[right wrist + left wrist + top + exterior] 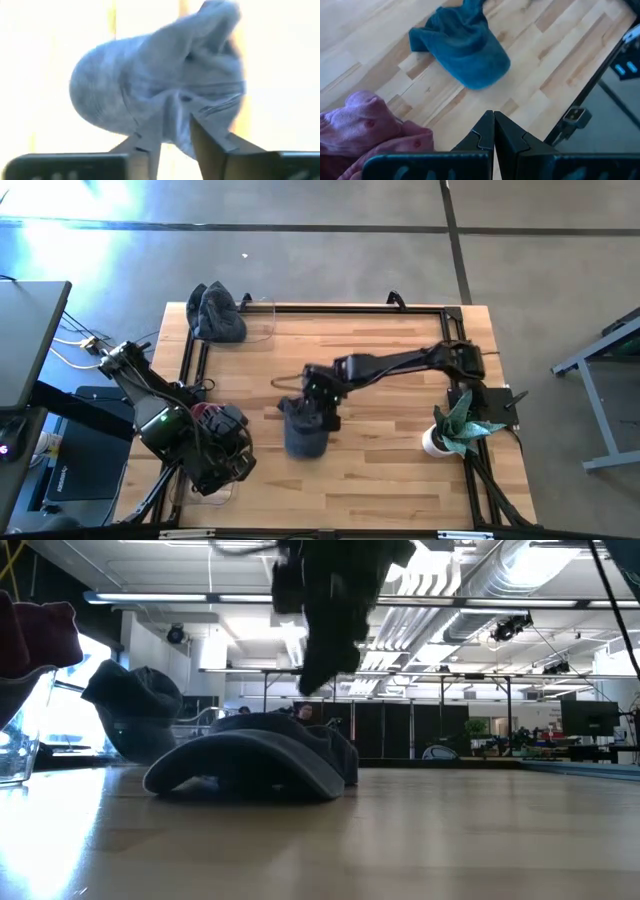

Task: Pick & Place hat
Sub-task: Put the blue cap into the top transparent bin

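Step in hand: the grasp on the hat [303,432], judged from how the right gripper [322,406] sits right over it.
Hat position: the blue-grey cap lies flat on the bench [400,470] near its middle, slightly toward 7 o'clock from centre; in the low view [255,765] its brim rests on the wood.
Right gripper: its fingers [145,145] stand partly apart with a fold of the cap's crown [150,95] between or just ahead of them; whether they pinch the cloth cannot be told.
Left gripper: its fingers [492,137] are pressed together with nothing between them, waiting at 8 o'clock over the bench corner, above a dark red hat [365,127].
Other items: another dark hat [215,312] sits at 11 o'clock by a clear container [258,320]; a potted plant [455,428] stands at 3 o'clock.
Next move: likely calls for the right fingers to close firmly on the crown fold, then a straight lift so the brim clears the wood before carrying.
Risk: a thin pinch of cloth could slip out.
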